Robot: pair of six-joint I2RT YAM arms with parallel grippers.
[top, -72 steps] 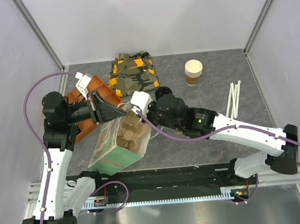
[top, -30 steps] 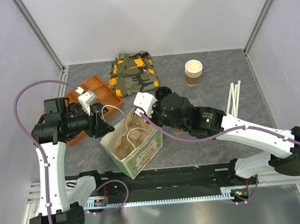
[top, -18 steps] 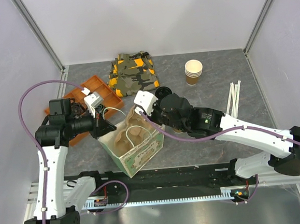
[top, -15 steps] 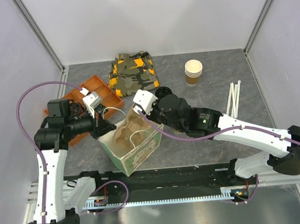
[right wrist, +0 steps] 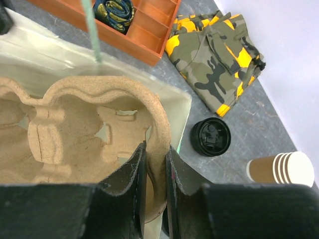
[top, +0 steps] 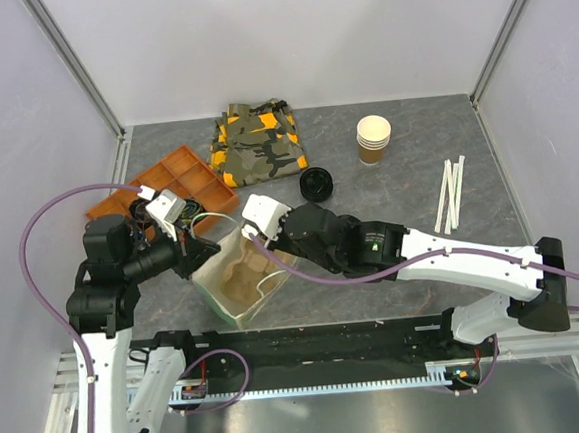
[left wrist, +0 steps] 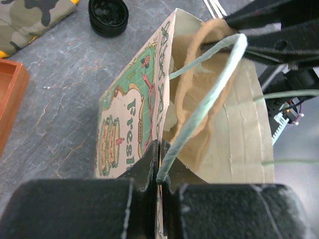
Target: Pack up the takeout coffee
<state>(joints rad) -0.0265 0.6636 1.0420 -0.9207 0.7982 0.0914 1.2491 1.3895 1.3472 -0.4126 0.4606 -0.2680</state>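
Observation:
The printed paper bag (top: pixel 208 284) stands open near the table's front left. A moulded pulp cup carrier (top: pixel 242 273) sits in its mouth. My left gripper (top: pixel 196 255) is shut on the bag's top edge (left wrist: pixel 124 129) beside the green cord handle (left wrist: pixel 209 94). My right gripper (top: pixel 272 254) is shut on the carrier's rim (right wrist: pixel 158 124), reaching into the bag. The bag's pale inner wall (right wrist: pixel 60 59) shows in the right wrist view. The takeout coffee is not in view: no lidded brown cup shows in any view.
A loose black lid (top: pixel 316 183) lies behind the bag. A stack of lidless paper cups (top: pixel 373 140) stands at the back right, with white straws (top: pixel 450 194) further right. A camouflage cloth (top: pixel 258 139) and an orange divided tray (top: pixel 166 181) lie at the back left.
The left gripper has moved lower. The right wrist has shifted off the black lid, which now shows in full.

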